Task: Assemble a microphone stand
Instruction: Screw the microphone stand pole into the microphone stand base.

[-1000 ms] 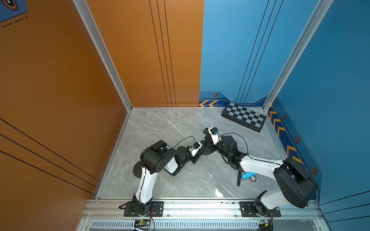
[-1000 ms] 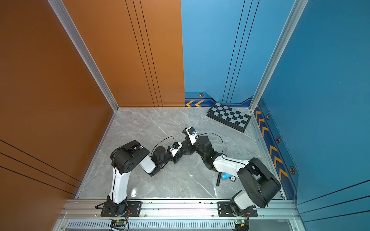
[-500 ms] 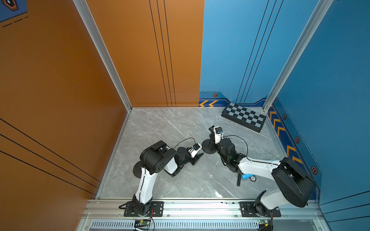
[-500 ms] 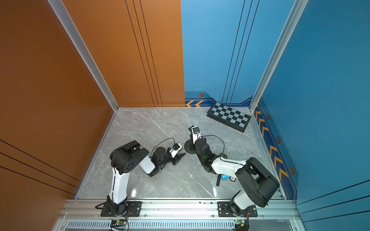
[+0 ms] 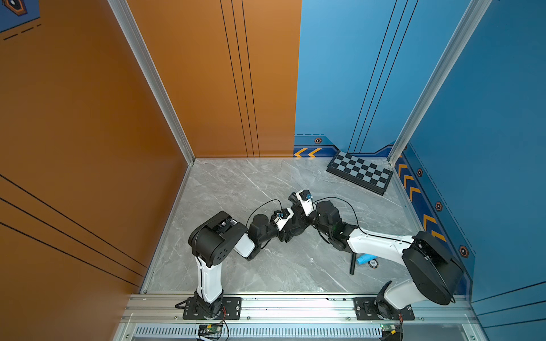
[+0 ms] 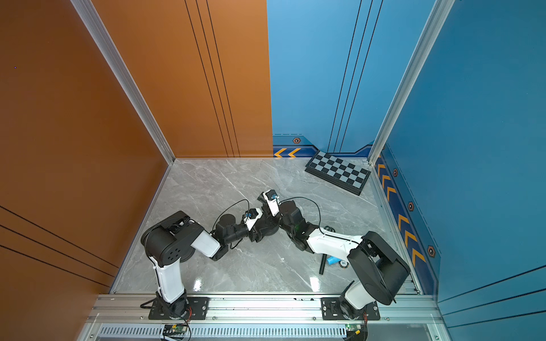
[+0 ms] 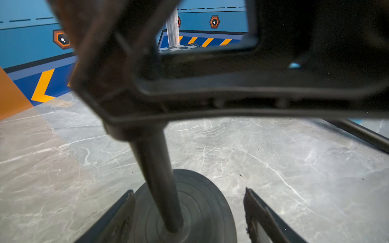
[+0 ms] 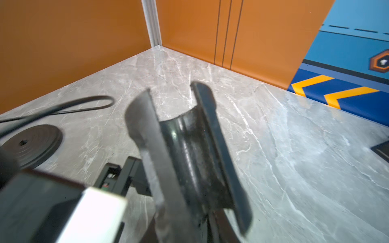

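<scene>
The left claw (image 7: 189,190) stands open, its two dark fingers (image 7: 124,212) spread to either side of the round black ribbed base disc (image 7: 206,199), which lies flat on the grey marble tabletop (image 7: 294,157). One finger overlaps the base's rim in the left wrist view. The other leaves a strip of marble between itself and the rim, so nothing is clamped. Half a second ago this claw was drawn back from the base and less widely spread; it has since widened, and the right arm has brought the base towards it.

From the base's centre rises the slim black metal pole (image 7: 153,168), leaning a little, its foot in the centre hole. At the pole's upper end the right claw (image 8: 172,88) is closed on it, as it was a second ago. In both top views the two wrists bunch over the base and hide it.

The pole looks started in the base, though I cannot tell whether it is fully seated. The left claw's release and widening reads as a fresh bite between turns, so that joint is probably still being tightened.

Apart from the base, how far I cannot tell, lies a second flat black disc with a bare centre hole (image 8: 31,145). Well away from the base, beside the right arm, a short black rod (image 5: 352,264) and a small blue cylinder (image 5: 364,259) lie untouched, likely later parts. Farther still from the base is a black-and-grey chequered board (image 5: 362,172).
</scene>
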Action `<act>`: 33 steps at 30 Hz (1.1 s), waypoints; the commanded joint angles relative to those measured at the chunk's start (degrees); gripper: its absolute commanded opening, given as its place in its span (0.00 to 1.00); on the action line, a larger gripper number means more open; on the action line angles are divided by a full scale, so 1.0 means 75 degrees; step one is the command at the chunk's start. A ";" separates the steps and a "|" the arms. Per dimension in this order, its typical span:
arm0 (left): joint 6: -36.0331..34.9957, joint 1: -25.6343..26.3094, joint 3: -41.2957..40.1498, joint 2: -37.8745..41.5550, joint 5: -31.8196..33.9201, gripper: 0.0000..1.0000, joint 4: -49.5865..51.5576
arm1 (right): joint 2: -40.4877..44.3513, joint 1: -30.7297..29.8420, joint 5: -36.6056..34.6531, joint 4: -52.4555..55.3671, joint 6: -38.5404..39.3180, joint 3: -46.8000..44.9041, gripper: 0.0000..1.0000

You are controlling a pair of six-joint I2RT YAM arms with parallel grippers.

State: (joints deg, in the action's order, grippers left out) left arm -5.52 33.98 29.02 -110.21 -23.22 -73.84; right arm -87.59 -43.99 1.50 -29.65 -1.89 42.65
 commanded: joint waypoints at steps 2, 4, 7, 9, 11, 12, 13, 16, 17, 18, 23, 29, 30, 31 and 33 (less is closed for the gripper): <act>0.0376 -0.0060 0.0048 -0.0365 -0.0171 0.82 0.0101 | -0.0123 -0.0112 0.0840 0.0328 0.0455 0.0249 0.01; 0.0367 -0.0055 0.0019 -0.0481 -0.0107 0.82 0.0096 | -0.0122 -0.0117 0.1069 0.0387 0.0544 0.0205 0.01; 0.0398 -0.0080 -0.0001 -0.0626 -0.0055 0.82 0.0106 | -0.0085 -0.0100 0.1313 0.0586 0.0650 0.0189 0.01; 0.0415 -0.0079 0.0011 -0.0720 -0.0003 0.81 0.0097 | -0.0076 -0.0062 0.1413 0.0637 0.0662 0.0162 0.01; 0.0398 -0.0090 0.0008 -0.0827 0.0086 0.80 0.0085 | -0.0064 -0.0017 0.1486 0.0637 0.0651 0.0120 0.05; 0.0401 -0.0095 -0.0003 -0.0861 0.0128 0.80 0.0085 | -0.0063 0.0012 0.1527 0.0637 0.0649 0.0102 0.09; 0.0387 -0.0100 -0.0024 -0.0889 0.0120 0.79 0.0084 | -0.0052 0.0043 0.1561 0.0625 0.0618 0.0091 0.13; 0.0339 -0.0102 -0.0059 -0.0988 0.0314 0.78 0.0094 | 0.0004 0.0107 0.1670 0.0513 0.0602 0.0028 0.30; 0.0344 -0.0106 -0.0068 -0.1033 0.0376 0.78 0.0089 | 0.0039 0.0128 0.1737 0.0466 0.0614 0.0003 0.36; 0.0340 -0.0101 -0.0071 -0.1071 0.0418 0.78 0.0092 | 0.0093 0.0134 0.1818 0.0438 0.0627 -0.0004 0.43; 0.0449 -0.0124 -0.0029 -0.1172 0.0468 0.77 0.0093 | 0.0366 0.0444 0.2911 0.0813 0.0969 0.0132 0.55; 0.0448 -0.0159 -0.0019 -0.1216 0.0320 0.76 0.0086 | 0.0110 0.1400 0.4473 0.1233 0.1505 0.0385 0.56; 0.0443 -0.0168 -0.0025 -0.1219 0.0288 0.76 0.0076 | 0.0022 0.1483 0.4582 0.1234 0.1513 0.0455 0.56; 0.0426 -0.0171 -0.0022 -0.1215 0.0260 0.76 0.0075 | -0.0054 0.1515 0.4616 0.1221 0.1528 0.0536 0.56; 0.0416 -0.0175 -0.0031 -0.1207 0.0232 0.76 0.0083 | -0.0194 0.1519 0.4563 0.1197 0.1553 0.0675 0.55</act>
State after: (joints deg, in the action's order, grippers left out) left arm -3.40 33.26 29.02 -117.12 -21.45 -78.59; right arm -87.66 -32.67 30.94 -22.50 7.88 45.17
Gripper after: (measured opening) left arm 0.764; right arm 0.553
